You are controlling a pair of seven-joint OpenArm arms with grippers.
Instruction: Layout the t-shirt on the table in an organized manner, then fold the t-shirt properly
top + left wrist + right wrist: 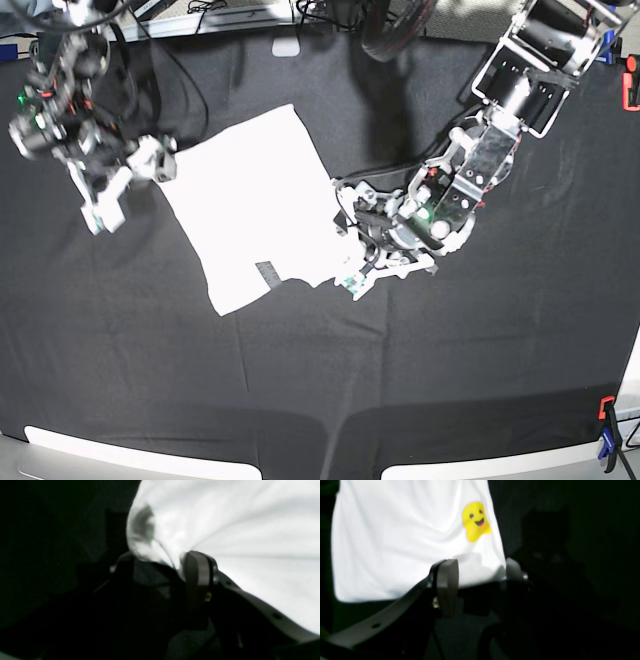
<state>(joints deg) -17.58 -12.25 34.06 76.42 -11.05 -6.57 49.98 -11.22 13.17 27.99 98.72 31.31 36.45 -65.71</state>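
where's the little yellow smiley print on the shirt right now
In the right wrist view the yellow smiley print sits near the right edge of the white t-shirt, just above the right gripper, whose jaws straddle the shirt's edge.

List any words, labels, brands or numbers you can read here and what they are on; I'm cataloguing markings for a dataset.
No readable text in any view.
t-shirt: no letters visible; the only print is a yellow smiling face, a picture without words.
Small dark tag near the t-shirt's lower edge: too small to read.
Table: plain black cloth, no markings.
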